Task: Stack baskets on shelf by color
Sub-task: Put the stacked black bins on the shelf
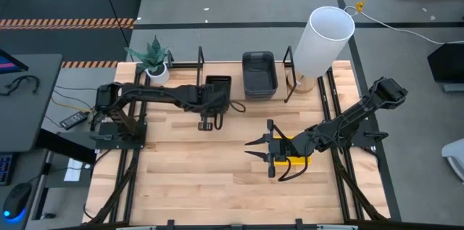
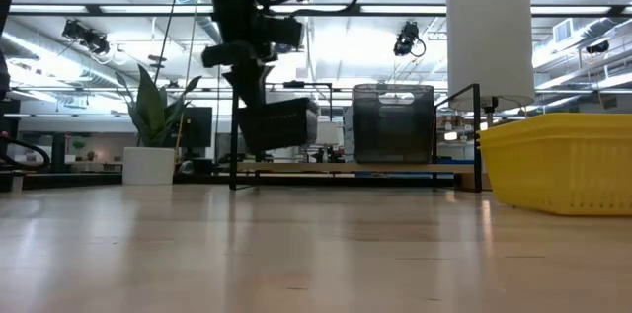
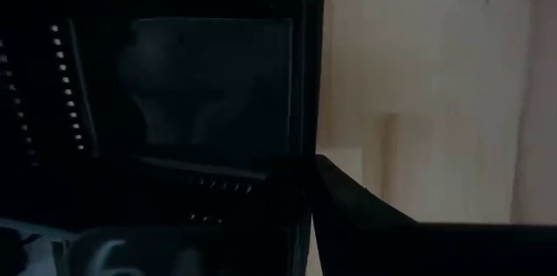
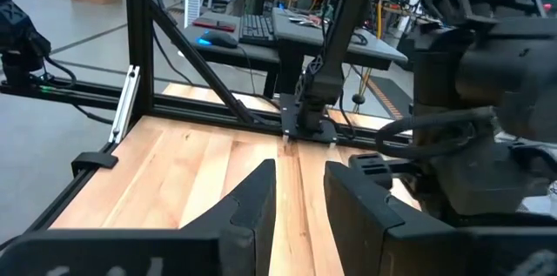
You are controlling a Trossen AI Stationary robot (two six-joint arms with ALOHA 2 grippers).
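My left gripper [image 2: 259,86] is shut on a black slatted basket [image 2: 281,120], which hangs clear of the table in front of the shelf [image 2: 336,167]. In the high view this basket [image 1: 218,85] shows by the shelf's left part [image 1: 187,77]. A stack of dark grey baskets [image 1: 259,74] rests with its bottom on the shelf board. A yellow basket [image 1: 293,156] lies on the table under my right arm. My right gripper [image 1: 259,150] stands open beside it, above the table's middle, with nothing between its fingers. My left gripper holds the black basket by a side wall near the rim [image 3: 305,111], coming from above and slanting down. One finger [image 3: 357,206] lies outside that wall; the other is lost in the dark. The basket hangs below the gripper, tilted, clear of table and shelf.
A potted plant [image 1: 154,59] stands at the shelf's left end and a tall white cylinder [image 1: 322,41] at its right end. Thin black bracket uprights [image 2: 233,145] rise from the shelf. Bare tabletop [image 1: 188,165] lies toward the near edge.
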